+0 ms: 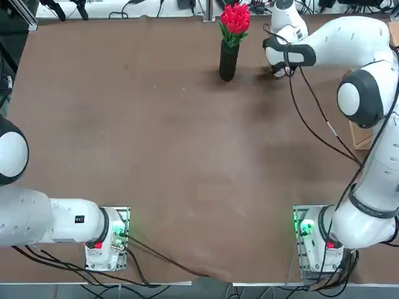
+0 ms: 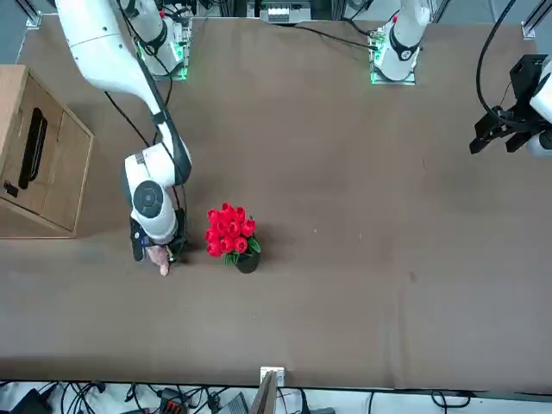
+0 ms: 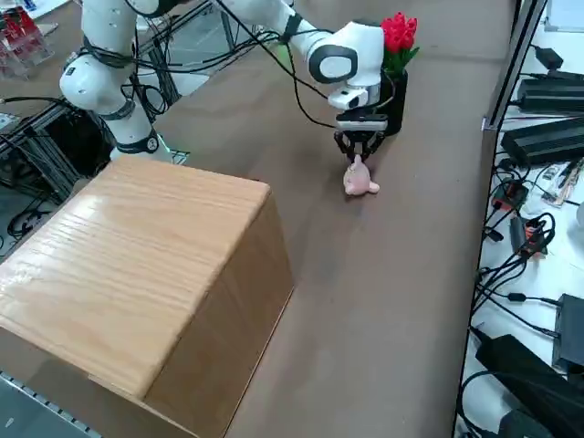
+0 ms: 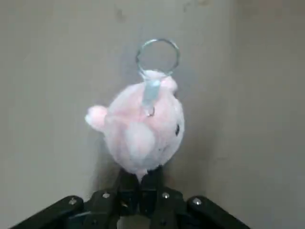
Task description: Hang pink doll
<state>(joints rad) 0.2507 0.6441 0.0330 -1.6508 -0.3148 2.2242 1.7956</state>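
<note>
Desk (image 1: 156, 156): brown, matte top; carries every item listed below.

Wooden box (image 3: 137, 274): light wood, large, standing on the desk at its right edge beside the working arm; a dark handle slot shows on one face in the front view.

Right arm (image 1: 368, 124): white, jointed, reaching from its base at the near right corner to the far edge of the desk, wrist bent downward.

Black vase (image 1: 229, 60): tall, narrow, upright near the far edge, right of the middle; holds a red tulip bouquet (image 1: 235, 18) with green leaves.

Right gripper (image 3: 358, 151): black, two-fingered, pointing down just beside the vase on its right. Its fingers are pressed together, pinching a small part of the pink doll's body.

Pink doll (image 3: 359, 180): small rounded plush, pale pink with a cream patch, one dark eye and a stubby limb at the side. It hangs under the fingertips, at or just above the desk surface; contact with the desk cannot be told.

Metal ring (image 4: 157, 56): thin, round, fixed by a short tab to the end of the doll opposite the gripper.
</note>
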